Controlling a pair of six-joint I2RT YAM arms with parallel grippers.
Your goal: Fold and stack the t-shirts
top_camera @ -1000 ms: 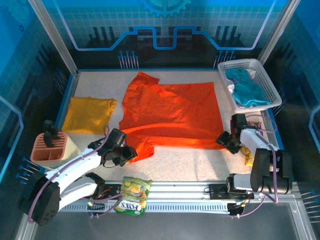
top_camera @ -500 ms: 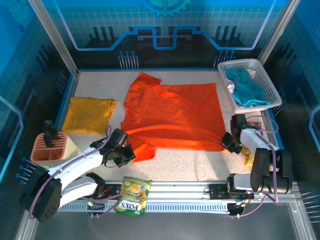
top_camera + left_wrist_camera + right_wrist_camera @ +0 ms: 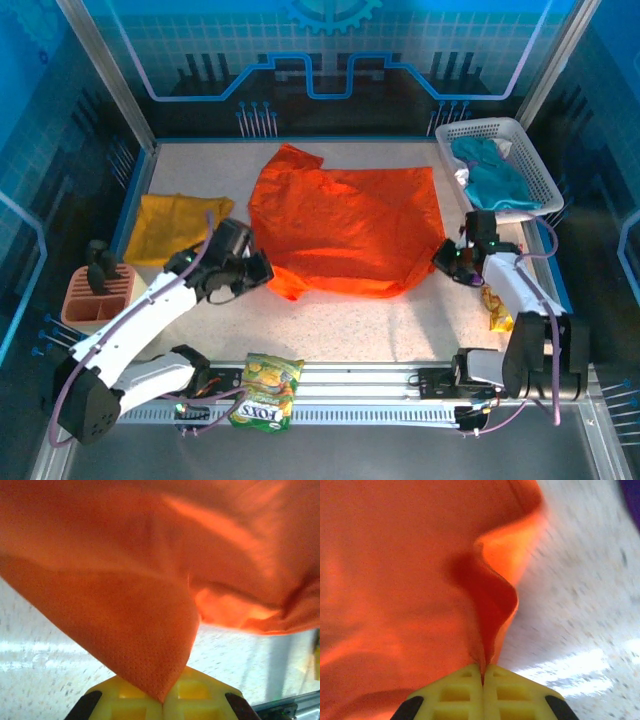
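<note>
Orange t-shirt lies mid-frame on the table, its lower corners pinched by the left gripper and right gripper, both clamped shut on thin cloth, so we expect that uneven lifting could pull a corner free and skew the fold.

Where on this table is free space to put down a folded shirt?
The widest bare patch lies between the orange t-shirt and the front rail. A narrow strip runs behind the shirt along the far wall. Crowded: the yellow t-shirt and pink caddy on the left, the white basket on the right.
</note>
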